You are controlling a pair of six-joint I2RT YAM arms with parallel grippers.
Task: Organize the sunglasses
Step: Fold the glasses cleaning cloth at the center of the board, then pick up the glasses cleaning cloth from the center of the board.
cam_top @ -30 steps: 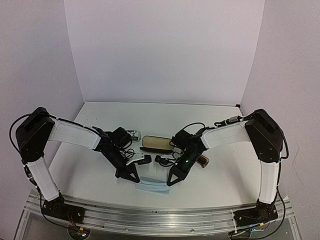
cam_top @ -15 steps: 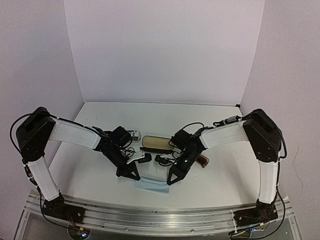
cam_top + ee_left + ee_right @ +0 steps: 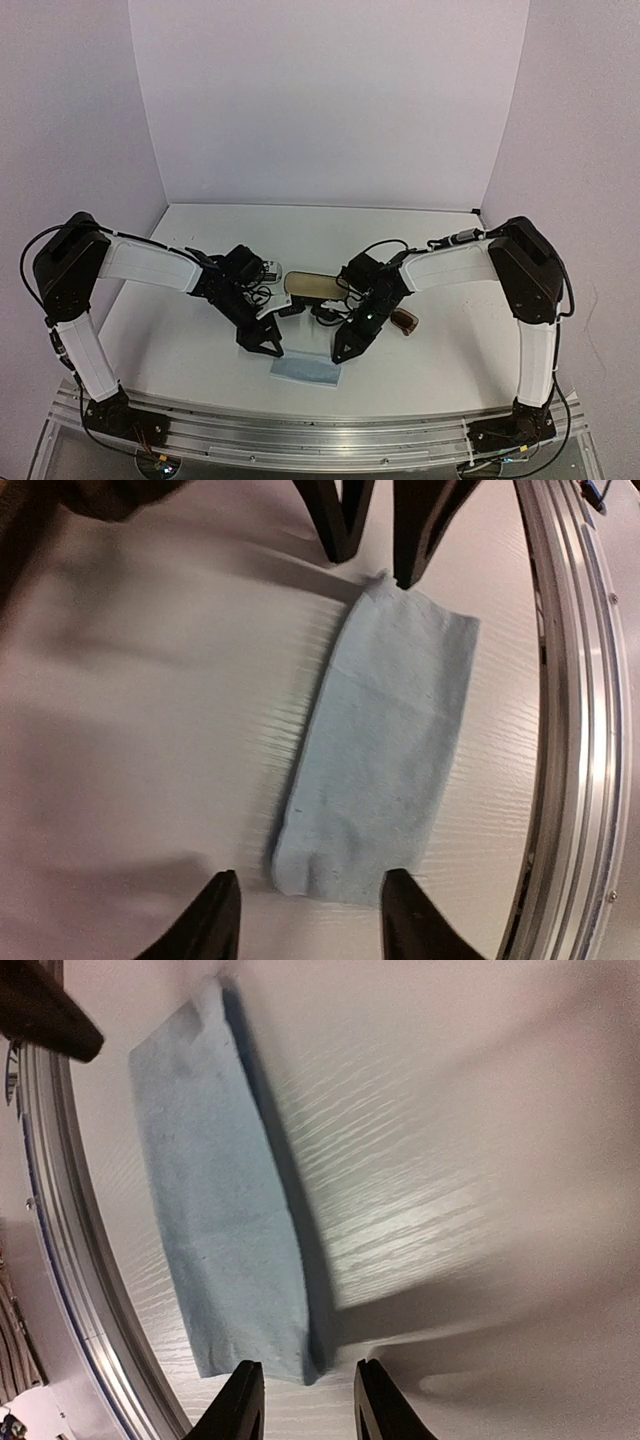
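A chunky brown pair of sunglasses [image 3: 405,322] lies on the table just right of my right forearm, partly hidden by it. A light-blue cloth [image 3: 305,372], folded into a narrow strip, lies flat near the front edge between my two grippers. My left gripper [image 3: 262,346] hangs over the strip's left end, and its jaws stand open with nothing between them [image 3: 310,920]. The cloth [image 3: 385,770] starts just ahead of its fingertips. At the right end my right gripper [image 3: 343,351] is open and empty too [image 3: 305,1405], the cloth [image 3: 215,1210] lying in front of it.
An open oval case [image 3: 312,287] with a tan inside lies behind the grippers, and a white striped case [image 3: 267,268] sits to its left behind my left wrist. The metal rail [image 3: 320,425] runs along the near edge, close to the cloth [image 3: 575,730].
Both grippers were shut on the ends of the cloth and have opened and let go. The folded cloth now lies flat on the table, and both grippers have drawn back slightly.
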